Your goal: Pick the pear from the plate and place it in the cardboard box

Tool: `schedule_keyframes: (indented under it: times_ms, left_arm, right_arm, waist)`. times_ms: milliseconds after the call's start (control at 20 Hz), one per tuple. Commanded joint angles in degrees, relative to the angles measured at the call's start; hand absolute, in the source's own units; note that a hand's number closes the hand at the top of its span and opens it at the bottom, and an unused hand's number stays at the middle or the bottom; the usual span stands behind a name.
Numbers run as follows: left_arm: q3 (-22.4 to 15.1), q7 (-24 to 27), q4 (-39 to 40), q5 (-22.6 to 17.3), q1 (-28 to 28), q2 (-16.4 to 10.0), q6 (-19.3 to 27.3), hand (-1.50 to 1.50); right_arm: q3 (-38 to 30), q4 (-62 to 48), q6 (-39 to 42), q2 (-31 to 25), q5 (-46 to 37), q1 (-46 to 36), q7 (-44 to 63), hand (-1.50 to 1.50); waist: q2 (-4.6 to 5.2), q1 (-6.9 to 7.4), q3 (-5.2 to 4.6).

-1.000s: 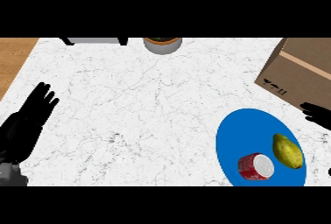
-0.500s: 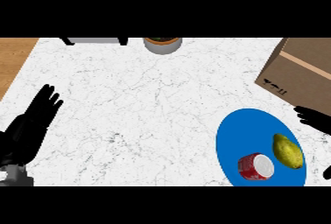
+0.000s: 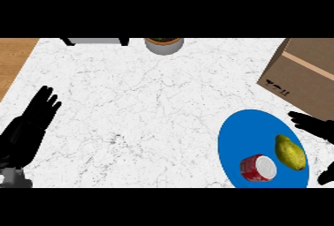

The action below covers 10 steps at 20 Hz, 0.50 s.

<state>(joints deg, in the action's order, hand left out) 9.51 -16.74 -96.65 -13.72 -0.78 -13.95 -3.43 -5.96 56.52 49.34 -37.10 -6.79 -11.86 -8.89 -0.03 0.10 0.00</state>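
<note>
Bright, even light falls on the tabletop point(image 3: 163, 110), whose white marble is equally pale from one edge to the other. The plate point(image 3: 241, 132) shows as one flat, saturated blue. The pear point(image 3: 290, 152) is lighter along its middle and darker at its rim, which suggests light from above. The can point(image 3: 259, 168) has a bright white end and a duller red side. The cardboard box point(image 3: 306, 75) has a paler top face and a darker side. The left hand point(image 3: 26, 128) and right hand point(image 3: 316, 126) read as near-solid black shapes, with little shading on the fingers point(image 3: 46, 99).
</note>
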Motion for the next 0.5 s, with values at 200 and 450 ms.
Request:
schedule_keyframes:
  times_ms: [200, 450]
  left_arm:
    - [1.1, -1.0, -0.9, 0.6, 0.5, 0.7, -1.6, 0.00]
    - [2.8, 0.4, 0.1, -0.8, 1.4, 0.6, -4.0, 0.00]
  right_arm:
    - [-0.8, 2.1, 1.4, 3.5, -2.6, -0.3, 2.4, -1.50]
    - [0.0, -2.8, -1.3, 4.0, -8.2, 1.2, -5.3, -1.50]
  waist:
    - [-0.01, -0.02, 0.00]
    - [0.02, 0.07, 0.01]
